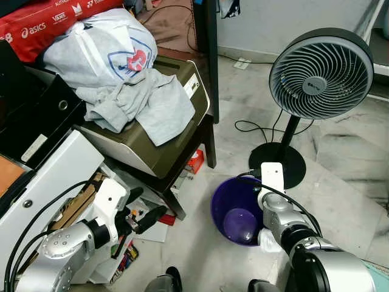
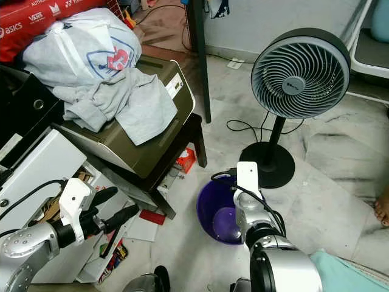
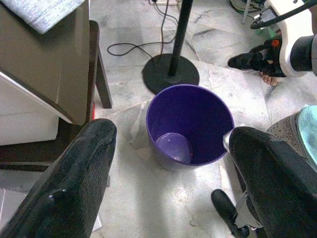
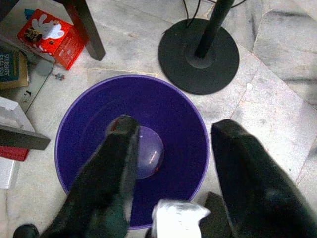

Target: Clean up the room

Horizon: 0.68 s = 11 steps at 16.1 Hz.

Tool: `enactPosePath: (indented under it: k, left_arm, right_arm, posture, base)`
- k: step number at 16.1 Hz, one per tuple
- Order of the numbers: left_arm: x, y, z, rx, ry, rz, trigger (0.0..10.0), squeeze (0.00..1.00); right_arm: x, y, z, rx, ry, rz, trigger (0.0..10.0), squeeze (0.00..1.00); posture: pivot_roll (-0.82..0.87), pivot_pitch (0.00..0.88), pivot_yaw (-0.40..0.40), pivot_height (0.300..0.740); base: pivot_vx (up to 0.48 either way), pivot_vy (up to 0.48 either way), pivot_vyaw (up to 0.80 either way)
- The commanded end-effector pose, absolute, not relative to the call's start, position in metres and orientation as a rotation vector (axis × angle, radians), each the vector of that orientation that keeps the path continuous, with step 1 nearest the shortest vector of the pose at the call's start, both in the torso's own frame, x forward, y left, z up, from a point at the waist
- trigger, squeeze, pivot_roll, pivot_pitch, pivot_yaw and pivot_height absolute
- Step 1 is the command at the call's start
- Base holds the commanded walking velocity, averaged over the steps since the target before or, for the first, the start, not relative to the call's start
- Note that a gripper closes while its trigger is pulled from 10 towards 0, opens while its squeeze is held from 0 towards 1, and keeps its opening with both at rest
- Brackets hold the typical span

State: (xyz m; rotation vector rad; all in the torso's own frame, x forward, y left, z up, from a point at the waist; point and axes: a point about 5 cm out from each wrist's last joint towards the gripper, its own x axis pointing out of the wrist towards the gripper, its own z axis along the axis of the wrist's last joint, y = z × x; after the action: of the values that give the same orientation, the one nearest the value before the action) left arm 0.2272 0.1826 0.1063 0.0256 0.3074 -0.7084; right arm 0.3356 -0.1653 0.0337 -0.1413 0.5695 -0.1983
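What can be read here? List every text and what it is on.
"asics": on the red bag
Other white logos on that bag: "VANS"; the rest too blurred or cut off to be sure of.
Badge on the fan hub: too small.
Crest on the white plastic bag: unreadable.
Print on the red box: unreadable.

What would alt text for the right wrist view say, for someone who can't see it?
The right claw, open, hangs over a purple bin on a marble floor, with a white crumpled scrap at the bin's near rim. A fan's black base and a red carton lie beyond.
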Motion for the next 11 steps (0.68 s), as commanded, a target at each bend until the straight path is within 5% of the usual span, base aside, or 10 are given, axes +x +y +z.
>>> enactPosePath:
  k: [1, 11]
  left_arm:
    - [0.2262, 0.1908, 0.1040, 0.029, 0.323, -0.671, 10.0, 0.00]
    - [0.2320, 0.1920, 0.1045, 0.026, 0.309, -0.650, 10.0, 0.00]
  right_arm:
    - [0.3303, -0.1619, 0.0265, -0.128, 0.597, -0.190, 10.0, 1.00]
    - [0.3345, -0.1646, 0.0326, -0.130, 0.553, -0.206, 10.0, 1.00]
  posture:
    - [0.02, 0.220, 0.146, 0.740]
    - [0.01, 0.206, 0.145, 0.740]
  base:
    - [0.000, 0.000, 0.00]
    - [0.000, 0.000, 0.00]
